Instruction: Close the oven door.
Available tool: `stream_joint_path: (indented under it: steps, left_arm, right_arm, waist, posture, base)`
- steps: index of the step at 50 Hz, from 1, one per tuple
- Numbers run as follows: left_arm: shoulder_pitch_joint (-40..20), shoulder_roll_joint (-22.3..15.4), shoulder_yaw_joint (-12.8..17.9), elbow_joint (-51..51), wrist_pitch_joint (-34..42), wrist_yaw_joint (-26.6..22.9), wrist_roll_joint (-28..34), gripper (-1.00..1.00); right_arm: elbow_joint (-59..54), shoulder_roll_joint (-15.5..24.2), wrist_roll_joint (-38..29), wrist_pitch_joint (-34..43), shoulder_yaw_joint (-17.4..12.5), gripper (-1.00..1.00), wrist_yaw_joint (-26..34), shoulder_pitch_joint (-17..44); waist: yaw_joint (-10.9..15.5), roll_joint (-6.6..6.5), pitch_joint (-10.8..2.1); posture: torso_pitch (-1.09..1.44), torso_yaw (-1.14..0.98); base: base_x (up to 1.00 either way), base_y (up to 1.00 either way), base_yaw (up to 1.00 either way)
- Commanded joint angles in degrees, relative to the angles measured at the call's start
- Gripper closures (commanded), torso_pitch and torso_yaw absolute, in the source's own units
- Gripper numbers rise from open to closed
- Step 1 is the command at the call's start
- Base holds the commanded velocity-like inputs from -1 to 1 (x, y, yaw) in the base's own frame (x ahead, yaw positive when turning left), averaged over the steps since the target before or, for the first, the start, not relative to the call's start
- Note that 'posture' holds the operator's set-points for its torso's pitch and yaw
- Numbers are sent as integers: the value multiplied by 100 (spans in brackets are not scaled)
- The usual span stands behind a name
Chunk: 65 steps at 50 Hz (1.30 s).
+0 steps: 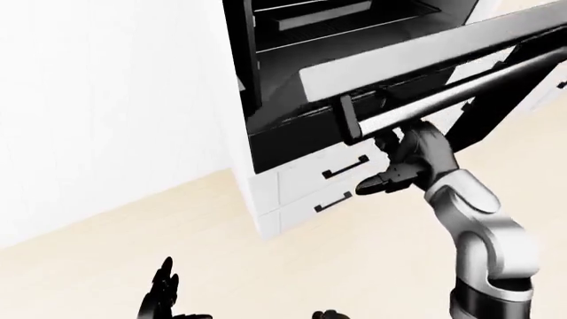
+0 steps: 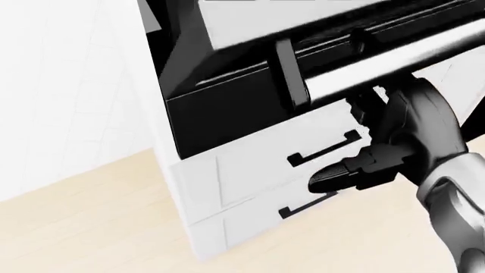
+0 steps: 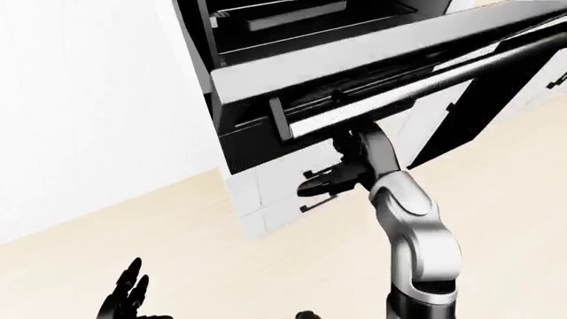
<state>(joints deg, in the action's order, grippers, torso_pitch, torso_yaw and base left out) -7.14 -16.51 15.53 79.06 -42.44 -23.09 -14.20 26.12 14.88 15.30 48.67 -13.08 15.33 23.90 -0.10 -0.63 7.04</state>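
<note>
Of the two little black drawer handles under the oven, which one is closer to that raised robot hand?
The upper black drawer handle, just left of the right robot hand in the head view. The lower black drawer handle lies further beneath it.

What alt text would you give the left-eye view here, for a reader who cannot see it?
The robot's right hand reaches up under the bar handle of the open oven door, fingers spread, one pointing left. Below the oven, two white drawers with black pulls stand on a pale wood floor. The left hand shows at the bottom edge, idle.
</note>
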Motion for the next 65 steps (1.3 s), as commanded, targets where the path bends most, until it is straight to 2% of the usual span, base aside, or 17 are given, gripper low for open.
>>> stream_joint_path:
  steps: [1,5,7,13,18,32,38,44,57,65]
  left_arm:
    - [-41,-85,37,-100,-147,-1,-43,-100]
    - [-51,-89,46,-97,-141,-12,-49,-100]
    - [-51,-86,46,-93,-141,-12,-41,-100]
    - [-59,-86,61,-85,-137,-19,-25,-100]
    - [-88,-91,69,-95,-115,-21,-28,-100]
    - [-63,-86,48,-121,-131,-28,-75,-100]
    - [-60,-89,38,-126,-133,-35,-106,-100]
    - [-54,-86,29,-126,-136,-50,-127,-100]
    - [-74,-92,48,-99,-118,-95,-142,-100]
    - [-90,-98,81,-80,-114,-106,-128,-100]
  right_arm:
    - [403,29,376,-70,-24,-100,-86,506]
    - [94,174,351,136,301,-100,-152,1286]
    - [-283,184,196,-1,432,-100,-95,1553]
    - [-1345,152,-178,-169,636,-100,120,2582]
    - [-3049,76,-554,-842,776,-100,436,3584]
    - [-7276,-147,-1373,-3215,863,-100,807,5468]
    - [-8460,-325,-1601,-3896,887,-100,741,5976]
    - [-9142,-477,-1819,-4285,891,-100,651,6263]
    - [-9766,-866,-2063,-4487,799,-100,316,6643]
    - [-9765,-898,-2096,-4465,760,-100,323,6695]
  waist:
    - [11,5,-165]
    - [9,2,-150]
    - [-12,-6,-150]
    - [-29,-26,-132]
    - [-64,-48,-121]
    - [-80,-92,-128]
    - [-76,-113,-131]
    - [-68,-128,-114]
    - [-83,-138,-95]
    - [-77,-124,-81]
  posture:
    - [15,0]
    - [15,0]
    - [15,0]
    - [15,0]
    - [15,0]
    - [15,0]
    - [15,0]
    - [15,0]
    - [15,0]
    - [15,0]
  base:
    - [0,0,0]
    - [0,0,0]
    - [0,0,0]
    - [0,0,0]
    - [0,0,0]
    - [0,0,0]
    - [0,0,0]
    - [0,0,0]
    - [0,0,0]
    - [0,0,0]
